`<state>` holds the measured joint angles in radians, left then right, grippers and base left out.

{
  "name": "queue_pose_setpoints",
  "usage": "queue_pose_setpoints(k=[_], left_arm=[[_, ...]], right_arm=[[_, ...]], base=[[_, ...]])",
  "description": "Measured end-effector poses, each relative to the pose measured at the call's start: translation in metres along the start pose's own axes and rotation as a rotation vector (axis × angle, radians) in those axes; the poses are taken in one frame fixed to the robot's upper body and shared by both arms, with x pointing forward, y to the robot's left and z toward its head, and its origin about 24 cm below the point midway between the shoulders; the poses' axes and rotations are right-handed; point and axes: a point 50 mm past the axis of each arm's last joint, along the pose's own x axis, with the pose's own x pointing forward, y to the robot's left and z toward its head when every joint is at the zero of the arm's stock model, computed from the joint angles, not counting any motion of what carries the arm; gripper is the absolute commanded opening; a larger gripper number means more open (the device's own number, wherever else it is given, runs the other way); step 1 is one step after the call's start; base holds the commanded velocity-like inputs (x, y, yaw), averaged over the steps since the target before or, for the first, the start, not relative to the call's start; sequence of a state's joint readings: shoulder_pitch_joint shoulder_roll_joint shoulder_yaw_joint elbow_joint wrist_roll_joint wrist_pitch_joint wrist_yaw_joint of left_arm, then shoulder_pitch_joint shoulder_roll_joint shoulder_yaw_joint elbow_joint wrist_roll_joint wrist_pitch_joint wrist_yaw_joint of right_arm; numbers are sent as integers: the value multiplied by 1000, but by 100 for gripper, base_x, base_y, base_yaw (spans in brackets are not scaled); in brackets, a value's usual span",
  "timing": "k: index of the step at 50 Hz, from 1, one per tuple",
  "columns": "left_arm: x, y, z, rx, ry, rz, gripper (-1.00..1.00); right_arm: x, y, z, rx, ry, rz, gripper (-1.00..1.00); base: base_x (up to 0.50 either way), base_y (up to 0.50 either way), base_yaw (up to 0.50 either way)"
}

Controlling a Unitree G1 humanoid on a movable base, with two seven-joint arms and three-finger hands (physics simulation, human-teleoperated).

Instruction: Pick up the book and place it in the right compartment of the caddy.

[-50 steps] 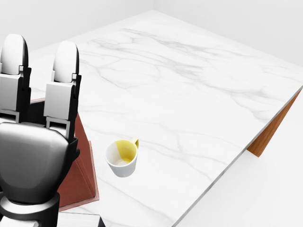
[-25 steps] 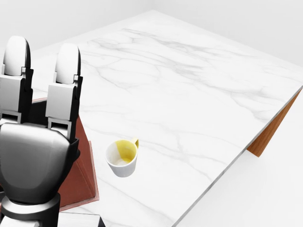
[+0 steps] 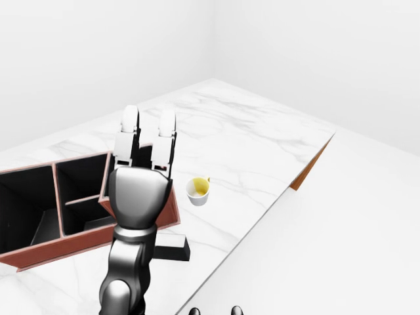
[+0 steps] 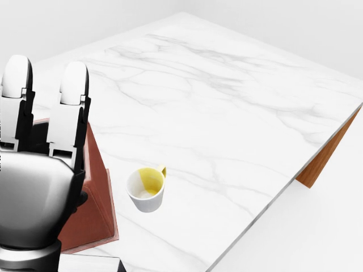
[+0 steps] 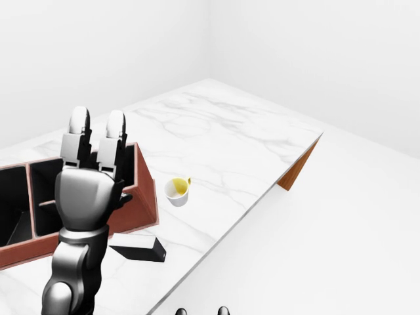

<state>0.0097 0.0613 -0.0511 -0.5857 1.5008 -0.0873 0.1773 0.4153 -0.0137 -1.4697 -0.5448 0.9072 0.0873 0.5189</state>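
Caddy (image 3: 39,246): red-brown, dark compartments, at the left of the left-eye view on the marble bench (image 3: 249,141).
Left hand (image 3: 139,197): raised over the caddy's right end, fingers (image 3: 128,131) straight and spread, holding nothing.
Book (image 5: 139,249): dark, lying flat on the bench just below the caddy, ungrasped.
Cup (image 3: 198,191): white, yellow inside, near the caddy's right end.
Right hand: only dark tips at the bottom edge; state unclear.
Risk: reaching down, the forearm may nudge the caddy wall or cup.
Writing: none legible.
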Motion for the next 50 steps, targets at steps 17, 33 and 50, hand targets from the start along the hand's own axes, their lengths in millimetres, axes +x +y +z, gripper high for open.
queue_pose_setpoints(k=[17,33,50], left_arm=[[-11,-8,-6,18,17,-101,100],[-24,8,-18,9,76,-169,100],[-47,20,-29,6,165,-255,100]], right_arm=[[0,0,-1,-6,9,9,100],[0,0,-1,-12,9,12,100],[0,-1,0,-26,11,5,100]], base=[[0,0,0],[0,0,0],[0,0,0]])
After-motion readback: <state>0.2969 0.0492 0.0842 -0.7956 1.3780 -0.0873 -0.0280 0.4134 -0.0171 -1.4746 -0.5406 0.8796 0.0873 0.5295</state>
